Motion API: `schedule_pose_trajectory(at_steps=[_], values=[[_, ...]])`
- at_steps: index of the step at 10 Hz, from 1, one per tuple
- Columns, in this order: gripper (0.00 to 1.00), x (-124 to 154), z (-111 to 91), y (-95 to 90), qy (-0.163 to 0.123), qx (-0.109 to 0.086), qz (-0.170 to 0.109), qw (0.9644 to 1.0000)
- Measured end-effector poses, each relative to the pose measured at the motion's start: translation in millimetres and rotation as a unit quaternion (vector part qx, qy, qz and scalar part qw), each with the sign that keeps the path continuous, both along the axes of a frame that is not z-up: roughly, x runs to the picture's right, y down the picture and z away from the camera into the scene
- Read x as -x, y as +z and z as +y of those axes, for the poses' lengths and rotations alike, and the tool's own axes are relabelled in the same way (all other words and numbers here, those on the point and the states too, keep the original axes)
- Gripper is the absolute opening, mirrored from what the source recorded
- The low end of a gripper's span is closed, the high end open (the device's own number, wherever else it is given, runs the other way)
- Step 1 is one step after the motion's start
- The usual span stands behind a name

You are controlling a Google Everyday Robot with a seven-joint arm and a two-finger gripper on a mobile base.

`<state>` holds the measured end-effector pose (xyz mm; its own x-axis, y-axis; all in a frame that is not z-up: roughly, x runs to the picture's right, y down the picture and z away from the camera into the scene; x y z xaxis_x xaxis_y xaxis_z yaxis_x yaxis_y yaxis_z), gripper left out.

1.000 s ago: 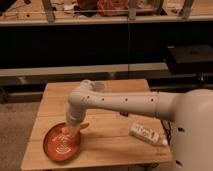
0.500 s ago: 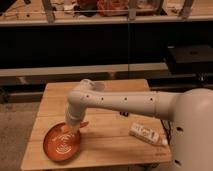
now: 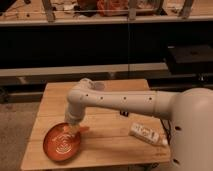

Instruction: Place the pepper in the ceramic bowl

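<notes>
The ceramic bowl (image 3: 61, 144), a shallow orange-red dish with pale swirl lines, sits at the front left of the wooden table (image 3: 107, 145). My gripper (image 3: 73, 129) hangs from the white arm and reaches down over the bowl's far right rim. The pepper (image 3: 83, 128), small and orange-red, shows right at the gripper's tip and sticks out to the right beside the rim. I cannot tell whether it is held or rests on the rim.
A white oblong bottle (image 3: 147, 134) lies on the table at the right, near my white body (image 3: 192, 135). A small dark item (image 3: 123, 114) peeks out under the arm. Dark shelving stands behind the table.
The gripper has opened wider over the bowl's rim. The pepper stays at its tip. Nothing else has moved.
</notes>
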<state>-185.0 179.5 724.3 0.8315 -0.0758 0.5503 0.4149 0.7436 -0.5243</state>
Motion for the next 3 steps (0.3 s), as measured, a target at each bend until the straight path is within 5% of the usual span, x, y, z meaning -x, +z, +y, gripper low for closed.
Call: schedule_pose_trajectory(at_steps=[3], values=[[0.69,0.8,-1.2,0.5,-0.003,0.000,-0.001,1.0000]])
